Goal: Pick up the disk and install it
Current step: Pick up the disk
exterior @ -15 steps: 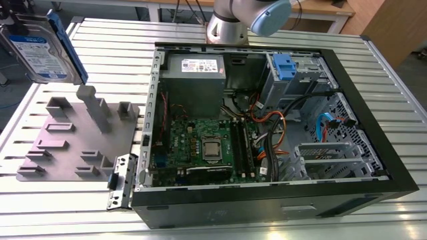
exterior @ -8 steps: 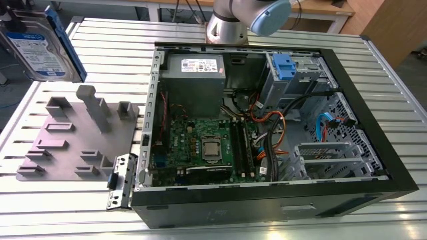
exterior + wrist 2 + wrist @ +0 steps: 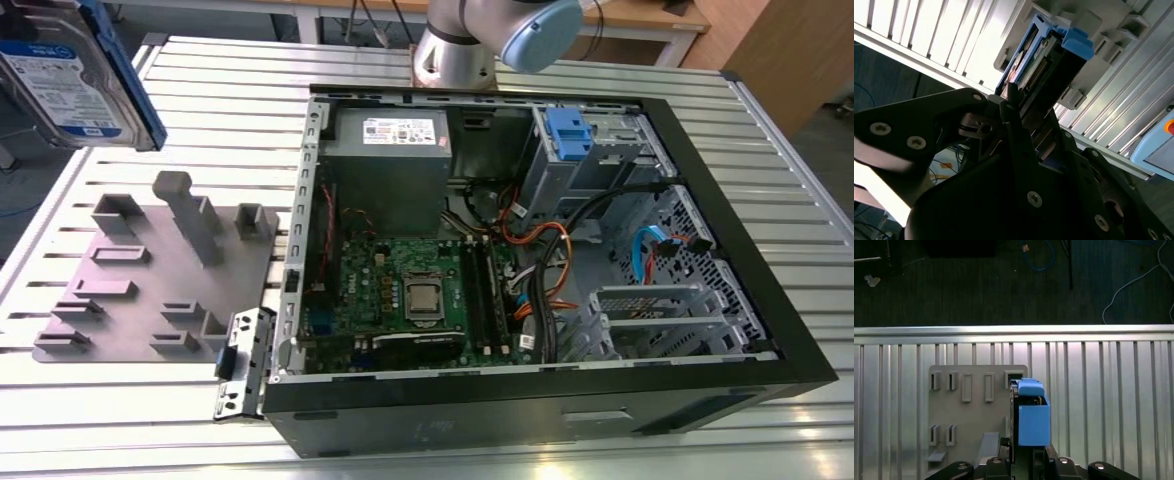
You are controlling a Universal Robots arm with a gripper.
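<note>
Your gripper (image 3: pixel 1030 119) clamps disk (image 3: pixel 60 90), fingers closed on it, upper left of exterior view, held over grey fixture plate (image 3: pixel 134 300); open computer case (image 3: pixel 534 410) centre-right.

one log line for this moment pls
phase: holding | claw: shut on silver hard drive in blue plastic rails | position: held above grey slotted holder plate | open black computer case: drive not installed
</note>
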